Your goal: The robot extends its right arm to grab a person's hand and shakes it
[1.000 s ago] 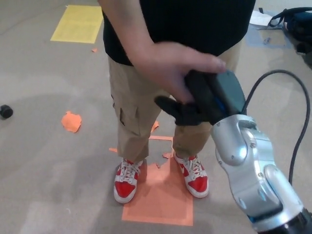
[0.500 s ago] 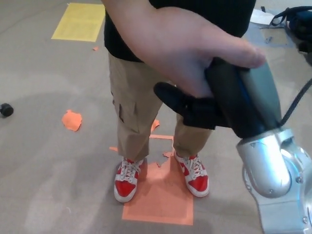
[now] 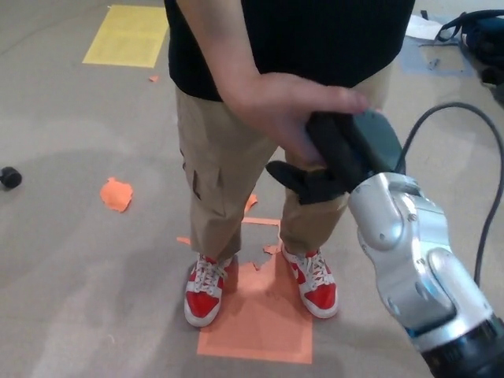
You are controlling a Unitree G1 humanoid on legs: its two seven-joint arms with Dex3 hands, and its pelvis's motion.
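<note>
Red sneakers (image 3: 206, 290) stand on an orange floor square (image 3: 260, 315); yellow sheet (image 3: 126, 35) beyond.

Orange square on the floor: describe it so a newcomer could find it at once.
Find the person in tan trousers and follow the legs down to the red and white shoes. The orange square lies flat between and under them, far larger and neater than the torn orange scrap.

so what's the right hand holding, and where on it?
The right hand is clasped with the person's hand, its black fingers wrapped under the palm, the person's thumb lying over its top.
</note>
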